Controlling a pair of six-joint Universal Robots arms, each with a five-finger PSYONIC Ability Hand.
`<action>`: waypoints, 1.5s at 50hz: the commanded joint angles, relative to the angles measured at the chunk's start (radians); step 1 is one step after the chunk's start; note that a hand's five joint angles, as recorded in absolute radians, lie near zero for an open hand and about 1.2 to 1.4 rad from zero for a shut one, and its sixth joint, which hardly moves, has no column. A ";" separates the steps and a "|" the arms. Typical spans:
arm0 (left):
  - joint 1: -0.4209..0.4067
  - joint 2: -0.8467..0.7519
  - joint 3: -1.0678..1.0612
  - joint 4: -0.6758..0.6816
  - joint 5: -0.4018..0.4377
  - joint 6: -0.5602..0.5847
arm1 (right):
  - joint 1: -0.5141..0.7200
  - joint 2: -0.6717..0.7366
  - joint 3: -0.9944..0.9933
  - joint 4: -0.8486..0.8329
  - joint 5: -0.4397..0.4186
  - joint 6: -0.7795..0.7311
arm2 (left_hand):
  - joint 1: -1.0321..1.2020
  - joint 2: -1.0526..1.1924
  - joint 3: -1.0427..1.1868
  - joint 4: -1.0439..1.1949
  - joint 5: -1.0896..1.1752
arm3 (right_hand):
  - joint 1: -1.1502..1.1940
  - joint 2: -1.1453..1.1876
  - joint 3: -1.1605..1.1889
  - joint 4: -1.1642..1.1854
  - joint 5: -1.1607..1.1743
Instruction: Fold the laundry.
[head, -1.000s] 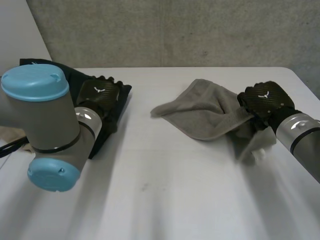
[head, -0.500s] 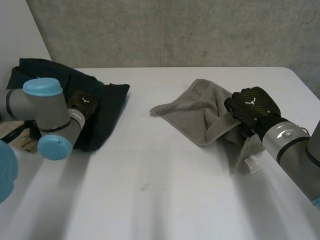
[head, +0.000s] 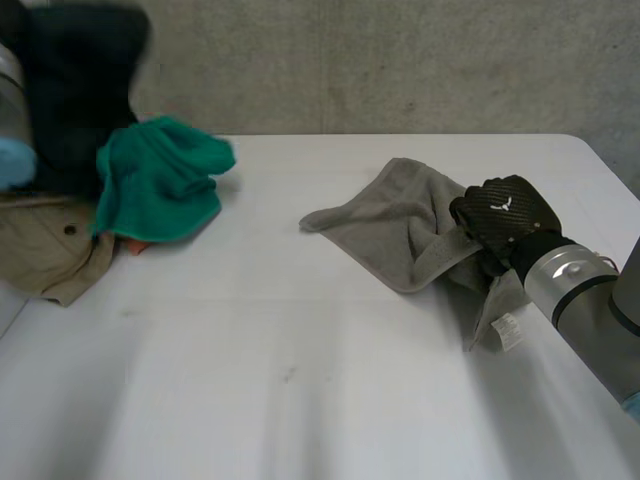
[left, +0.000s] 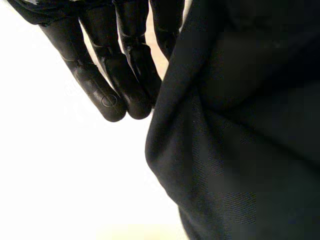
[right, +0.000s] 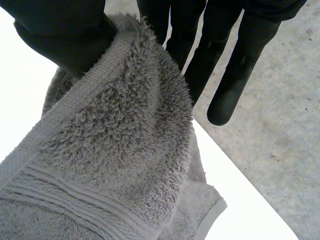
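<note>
A crumpled grey towel (head: 385, 225) lies on the right half of the white table (head: 300, 380). My right hand (head: 503, 212) sits at the towel's right edge. There its thumb (right: 60, 35) pinches a fold of the towel (right: 115, 150) against the fingers. At the far left a dark cloth (head: 80, 80) hangs raised off the table beside my left arm (head: 8, 110). My left hand (left: 100, 85) has the dark cloth (left: 240, 125) hanging against its fingers, and the cloth covers the thumb side.
Under the raised dark cloth, a green cloth (head: 160, 180) lies on a beige garment (head: 45, 245) at the table's left edge. The table's right edge runs just past my right arm, with concrete floor (right: 280, 100) beyond it.
My left hand closed and lifted the dark cloth up off the pile, uncovering the green cloth and beige garment. My right hand drew the towel's edge slightly left, then held still.
</note>
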 joint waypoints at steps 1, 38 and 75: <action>0.061 -0.160 0.296 -0.143 -0.024 0.072 | 0.008 0.002 -0.001 0.000 0.000 0.000 | 0.271 0.204 0.211 0.202 0.243 | 0.282 0.224 0.209 0.201 0.205; -0.158 0.155 -0.302 -0.194 0.139 -0.019 | 0.003 -0.146 -0.149 0.052 -0.032 0.060 | -0.951 -1.017 -1.010 -1.019 -0.979 | 0.282 0.224 0.209 0.201 0.205; -0.553 -0.241 -0.117 -0.603 0.096 -0.640 | 0.210 -0.218 -0.522 0.456 0.144 0.092 | 0.271 0.204 0.211 0.202 0.243 | 0.282 0.224 0.209 0.201 0.205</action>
